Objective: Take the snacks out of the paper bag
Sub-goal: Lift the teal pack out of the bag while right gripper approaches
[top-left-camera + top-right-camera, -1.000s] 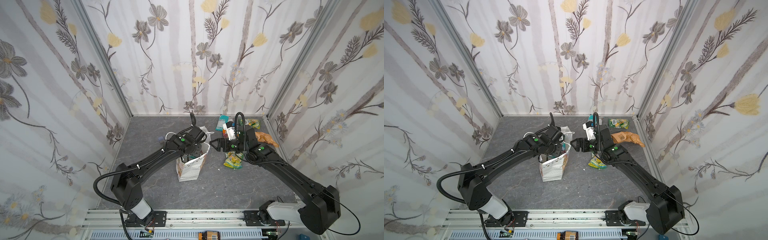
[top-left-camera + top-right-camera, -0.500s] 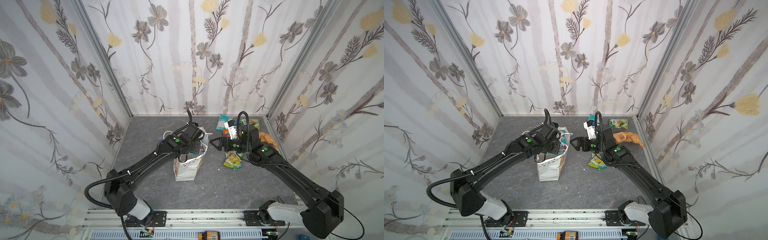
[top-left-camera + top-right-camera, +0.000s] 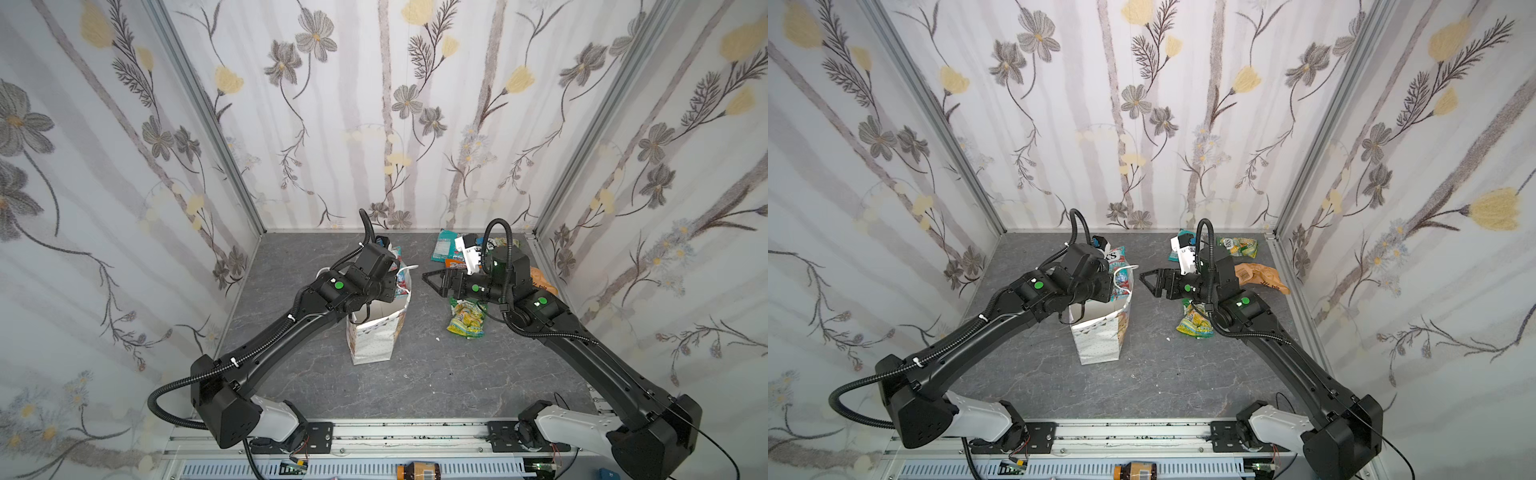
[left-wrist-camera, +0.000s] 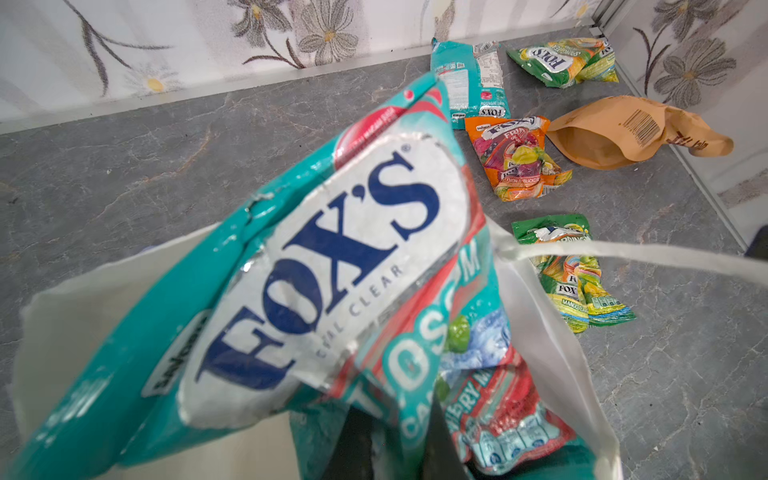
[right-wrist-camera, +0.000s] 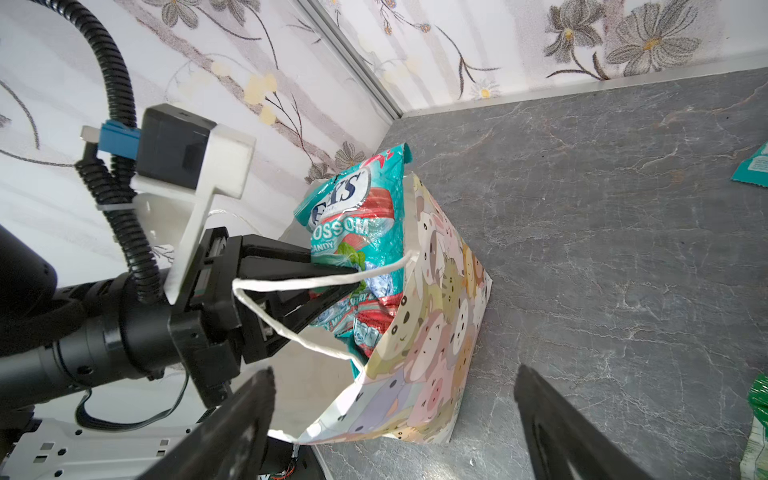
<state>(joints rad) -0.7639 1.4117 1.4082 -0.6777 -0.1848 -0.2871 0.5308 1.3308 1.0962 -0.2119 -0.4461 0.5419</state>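
On the left, a teal crinkly packet (image 4: 332, 257) is being gripped by the closed left hand (image 5: 347, 279) and drawn up out of the white paper gift bag (image 3: 374, 336), which is standing on the grey counter (image 3: 415, 386). Against a second ago the packet is being carried higher. Its top is now clear of the rim, while its lower end is being kept inside. One more snack is thus judged nearly freed; whether others are being hidden below cannot be told.

Further right, the right hand (image 5: 395, 370) is being held wide open and empty beside the bag. Five loose snacks, among them an orange-red packet (image 4: 515, 158) and a tan barcoded pouch (image 4: 623, 133), are being shown unobstructed only by the left wrist view. Most clearly in the right wrist view is a white cord handle (image 5: 291, 284) being shown draped over the left hand, a possible snag.
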